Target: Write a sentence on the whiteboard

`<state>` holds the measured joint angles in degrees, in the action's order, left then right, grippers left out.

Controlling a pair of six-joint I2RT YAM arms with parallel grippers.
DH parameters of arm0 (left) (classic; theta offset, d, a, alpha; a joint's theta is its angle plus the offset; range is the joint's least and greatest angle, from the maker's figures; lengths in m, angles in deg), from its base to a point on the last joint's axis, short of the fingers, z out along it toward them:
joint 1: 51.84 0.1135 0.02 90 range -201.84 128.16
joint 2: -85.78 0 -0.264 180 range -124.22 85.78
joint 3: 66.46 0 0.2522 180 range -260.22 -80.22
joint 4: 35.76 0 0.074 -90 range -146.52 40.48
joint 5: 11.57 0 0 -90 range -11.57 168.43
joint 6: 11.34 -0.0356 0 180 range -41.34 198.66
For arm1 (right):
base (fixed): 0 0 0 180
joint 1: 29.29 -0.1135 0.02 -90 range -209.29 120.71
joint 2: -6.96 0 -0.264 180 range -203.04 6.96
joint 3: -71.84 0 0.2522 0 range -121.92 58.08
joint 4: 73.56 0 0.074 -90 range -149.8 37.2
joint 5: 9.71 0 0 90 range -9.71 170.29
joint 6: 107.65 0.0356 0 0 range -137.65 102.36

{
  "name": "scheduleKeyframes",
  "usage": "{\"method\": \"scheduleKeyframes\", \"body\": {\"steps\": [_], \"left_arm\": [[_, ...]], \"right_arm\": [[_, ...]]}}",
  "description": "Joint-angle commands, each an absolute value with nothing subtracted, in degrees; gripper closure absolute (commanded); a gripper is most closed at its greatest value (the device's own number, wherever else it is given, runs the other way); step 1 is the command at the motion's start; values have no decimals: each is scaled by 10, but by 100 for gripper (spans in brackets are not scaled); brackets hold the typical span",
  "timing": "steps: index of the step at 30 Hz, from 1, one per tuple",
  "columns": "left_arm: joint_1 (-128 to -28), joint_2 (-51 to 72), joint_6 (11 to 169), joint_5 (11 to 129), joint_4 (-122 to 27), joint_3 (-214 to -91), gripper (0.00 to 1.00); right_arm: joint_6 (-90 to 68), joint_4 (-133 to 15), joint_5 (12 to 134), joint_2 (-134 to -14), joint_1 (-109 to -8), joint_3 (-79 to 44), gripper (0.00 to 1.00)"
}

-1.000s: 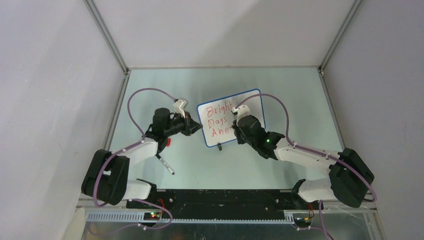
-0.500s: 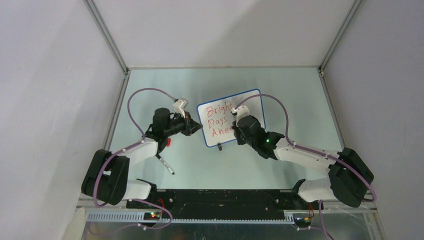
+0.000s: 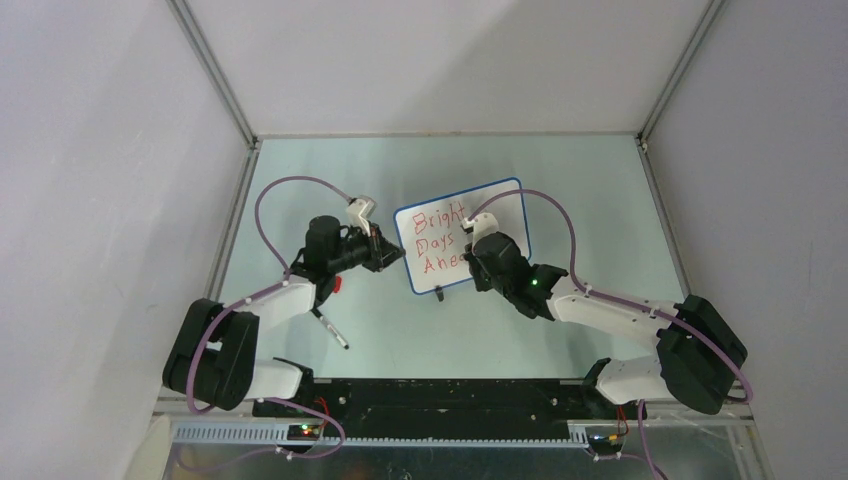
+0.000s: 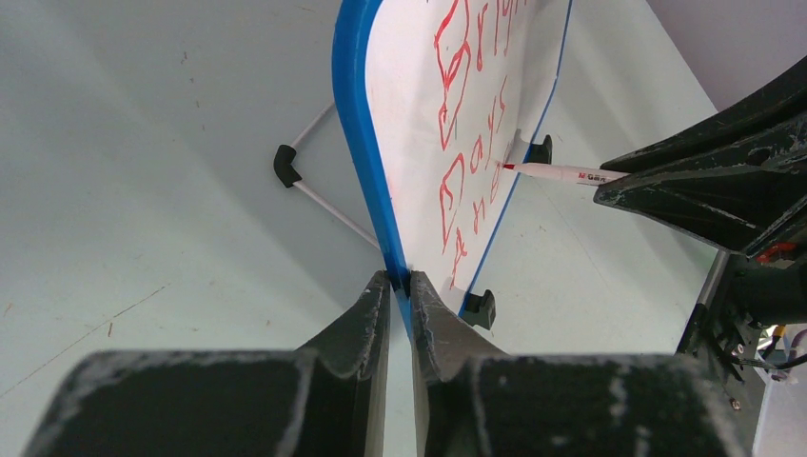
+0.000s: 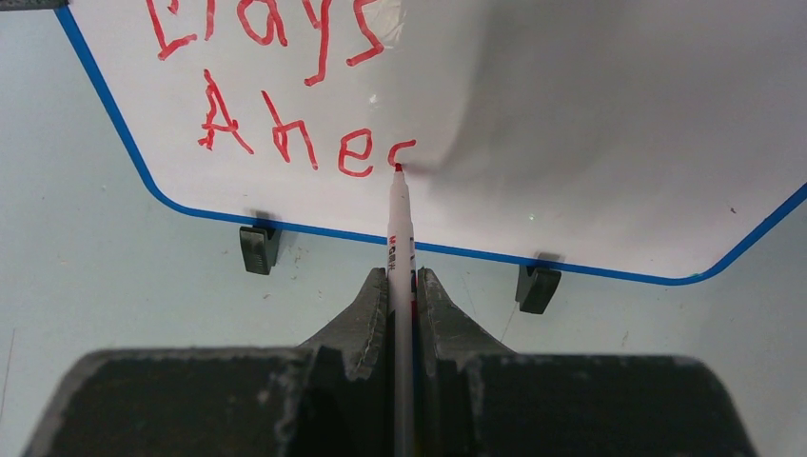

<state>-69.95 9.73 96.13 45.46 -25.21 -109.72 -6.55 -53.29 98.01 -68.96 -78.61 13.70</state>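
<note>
- Clamping the left short edge of the whiteboard point(image 3: 500, 200) point(image 4: 414, 86) point(image 5: 619, 143): the left gripper point(image 3: 385, 250) point(image 4: 400, 281), fingers closed on the blue rim with only the rim between them.
- A thin light stick point(image 3: 331, 329) lies on the table point(image 3: 330, 170) beside the left forearm, well apart from the board.
- The board stands near the table's middle on two black clip feet point(image 5: 259, 248) point(image 5: 536, 288) under its lower long edge. It leans back, with a thin wire prop point(image 4: 314, 195) behind it.
- Long axis of the board runs left to right in the top view, with the right end angled somewhat away from the arm bases. The written face looks toward the right arm.
- The sentence point(image 3: 440, 240) point(image 4: 466, 124) point(image 5: 285, 143) is in red and sits in the left half of the board, in three lines: "Bright", "Days", then "Ahe" plus a short open curve.
- The marker point(image 5: 400, 238) point(image 4: 561, 173) has its long axis in line with the right fingers and points straight at the board. Its red tip touches the lower end of that curve.
- The right gripper point(image 3: 475, 262) point(image 5: 402, 276) has its fingers closed tight on the marker barrel, just in front of the board's lower edge.
</note>
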Motion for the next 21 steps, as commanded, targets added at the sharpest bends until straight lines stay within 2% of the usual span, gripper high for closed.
{"method": "scheduleKeyframes", "body": {"steps": [1,21], "left_arm": [[-706,116,946,448,-240,-1119,85],[-706,113,947,447,-239,-1120,85]], "right_arm": [[-74,-533,1011,-692,-786,118,100],[-81,-536,1016,-695,-783,93,100]]}}
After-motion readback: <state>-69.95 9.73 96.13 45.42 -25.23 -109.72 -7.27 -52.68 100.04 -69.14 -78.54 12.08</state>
